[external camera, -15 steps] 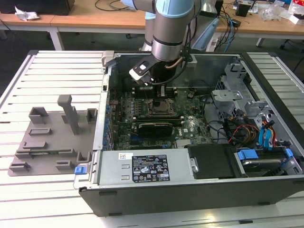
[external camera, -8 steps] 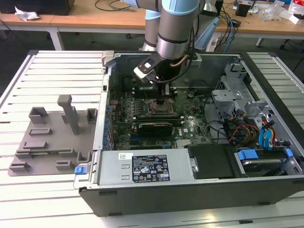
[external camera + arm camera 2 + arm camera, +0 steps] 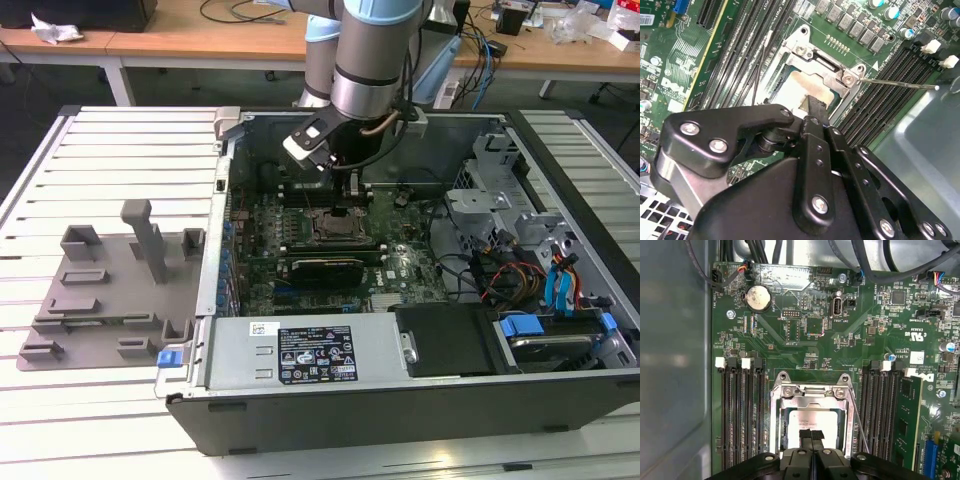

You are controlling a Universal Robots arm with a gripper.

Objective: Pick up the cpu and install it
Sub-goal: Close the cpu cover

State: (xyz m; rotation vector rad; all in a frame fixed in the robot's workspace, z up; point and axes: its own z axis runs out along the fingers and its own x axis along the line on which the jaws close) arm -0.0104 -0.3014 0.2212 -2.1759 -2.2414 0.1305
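The arm reaches down into the open computer box (image 3: 560, 125). Its gripper (image 3: 812, 434) is right over the chip holder (image 3: 812, 392) on the green board (image 3: 790, 330).

The cpu (image 3: 810, 417) lies flat inside the holder, with the metal frame all around it. In the second wrist view the cpu (image 3: 790, 90) shows as a pale square just under the tip of the gripper (image 3: 816, 103).

The two fingers are pressed together with no gap, and nothing is held between them. The tips touch the top of the cpu, or are very close to it. I cannot tell which.

Some things could go wrong here, I think. If the cpu sits a little crooked and the fingers push down, the tiny pins under it could bend. If the fingers slide sideways, they could drag the cpu out of place or scratch its top. The thin metal lever (image 3: 895, 83) stands beside the holder, and the gripper could bump it.

The grey tray (image 3: 100, 290) sits outside the box, well apart.
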